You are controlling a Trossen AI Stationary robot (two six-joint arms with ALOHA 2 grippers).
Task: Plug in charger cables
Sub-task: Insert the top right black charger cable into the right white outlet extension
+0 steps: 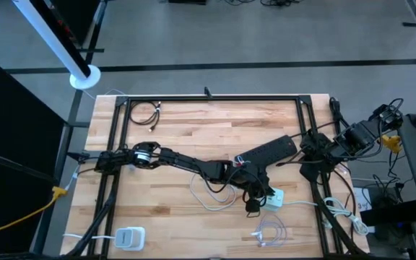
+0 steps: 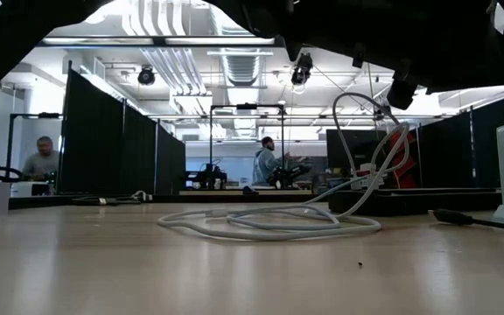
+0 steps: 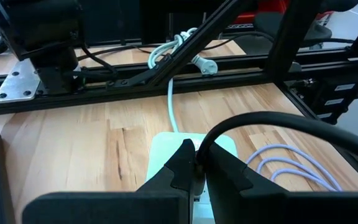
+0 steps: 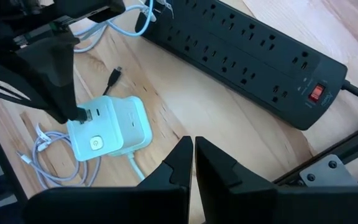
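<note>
My left gripper (image 4: pixel 73 112), jaws clenched on a black cable's plug (image 3: pixel 199 163), presses it into the white charger block (image 4: pixel 114 127) near the surface's front edge; right gripper (image 4: pixel 193 163) clenched, empty, watching.

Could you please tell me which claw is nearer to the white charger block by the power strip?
Left. The left claw is right at the white charger block, holding a black cable at it; the right claw waits apart, near the power strip.

Grey floor (image 1: pixel 266 43), black partition panels (image 2: pixel 116 144), ceiling ducts and lights (image 2: pixel 178 61), two people at distant benches.
</note>
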